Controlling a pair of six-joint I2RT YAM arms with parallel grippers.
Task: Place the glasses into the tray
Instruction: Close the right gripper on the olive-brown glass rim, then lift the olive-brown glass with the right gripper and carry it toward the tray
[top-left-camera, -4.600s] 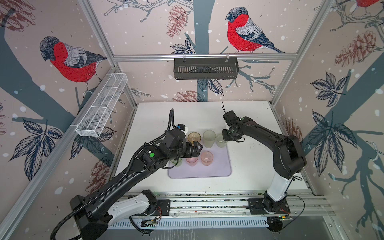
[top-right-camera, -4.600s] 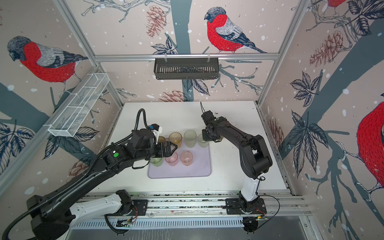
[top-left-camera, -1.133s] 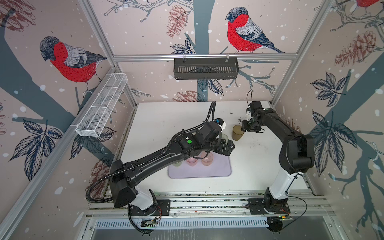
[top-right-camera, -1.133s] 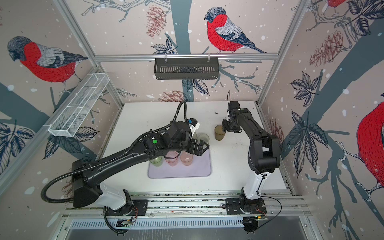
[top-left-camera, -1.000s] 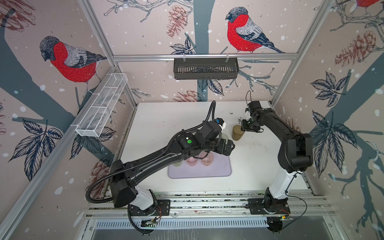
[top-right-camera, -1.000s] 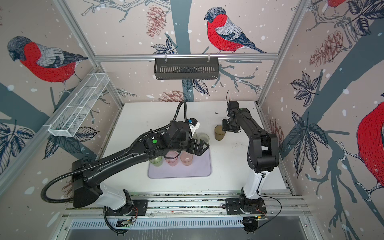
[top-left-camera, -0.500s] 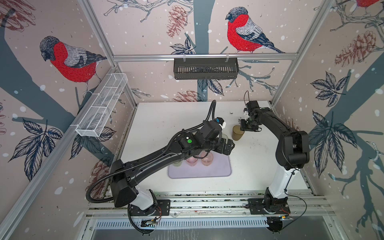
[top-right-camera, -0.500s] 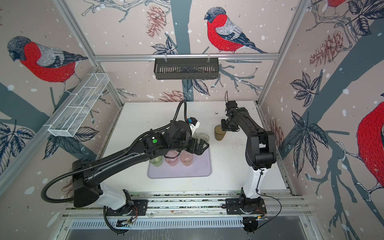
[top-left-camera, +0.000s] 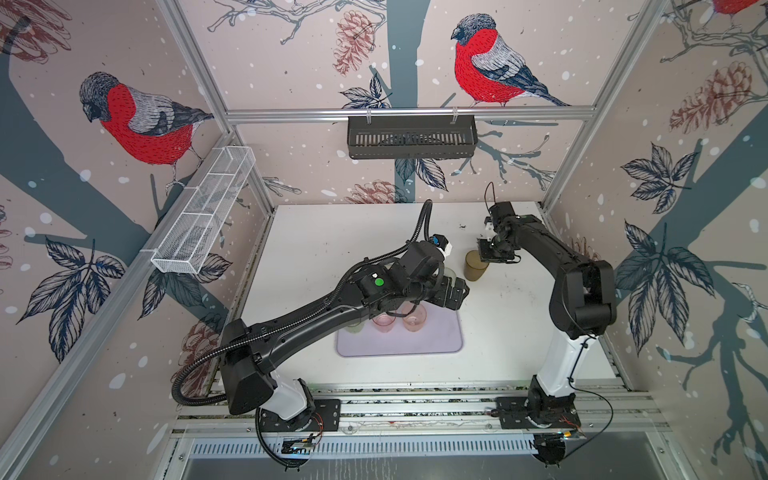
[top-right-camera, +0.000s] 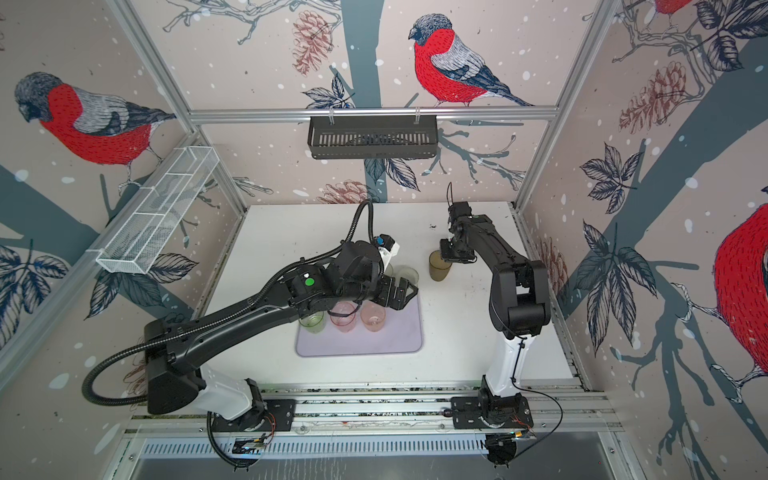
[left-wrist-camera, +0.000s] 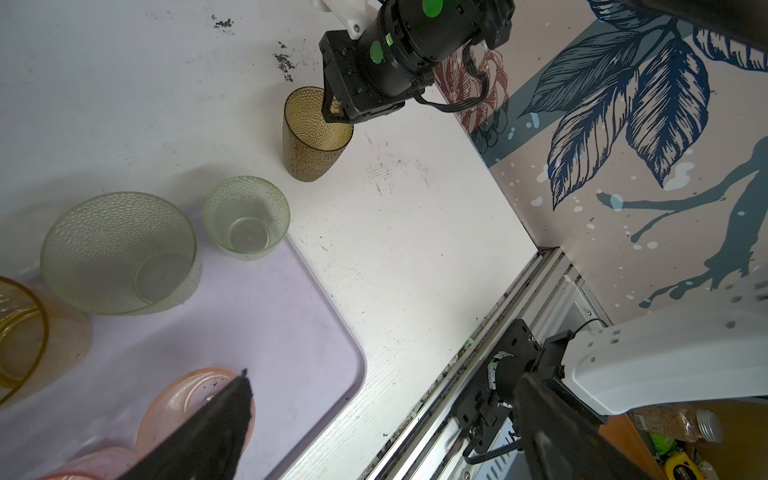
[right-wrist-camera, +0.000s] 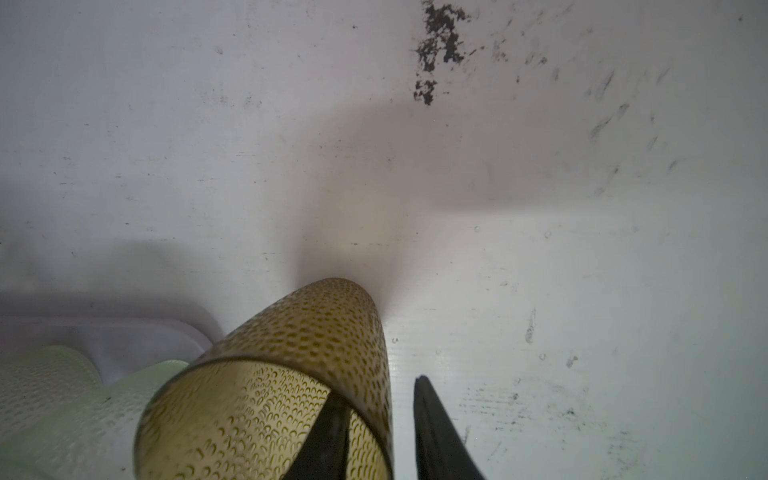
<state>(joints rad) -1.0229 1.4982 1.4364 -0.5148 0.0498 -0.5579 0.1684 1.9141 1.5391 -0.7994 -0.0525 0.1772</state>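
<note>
A tall brown glass (top-left-camera: 475, 266) (top-right-camera: 439, 266) (left-wrist-camera: 316, 133) stands on the white table, right of and beyond the lilac tray (top-left-camera: 415, 345) (top-right-camera: 374, 345). My right gripper (top-left-camera: 485, 254) (right-wrist-camera: 376, 415) straddles its rim. One finger is inside and the outer finger (right-wrist-camera: 432, 432) stands a sliver off the wall. My left gripper (top-right-camera: 401, 295) (left-wrist-camera: 382, 415) hangs open and empty over the tray's far right part. On the tray stand two pink glasses (top-left-camera: 413, 320) (top-left-camera: 383, 322), green ones (left-wrist-camera: 118, 251) (left-wrist-camera: 246, 218) (top-left-camera: 354, 326) and an amber one (left-wrist-camera: 18, 332).
A black slotted basket (top-left-camera: 411, 137) hangs on the back wall and a white mesh basket (top-left-camera: 203, 216) on the left wall. The right wall stands close behind the right arm. A metal rail (top-left-camera: 415, 403) runs along the table's front edge.
The right gripper's jaws have widened a little and are now around the brown glass's wall. The left arm has moved to the right with its jaws wide.
</note>
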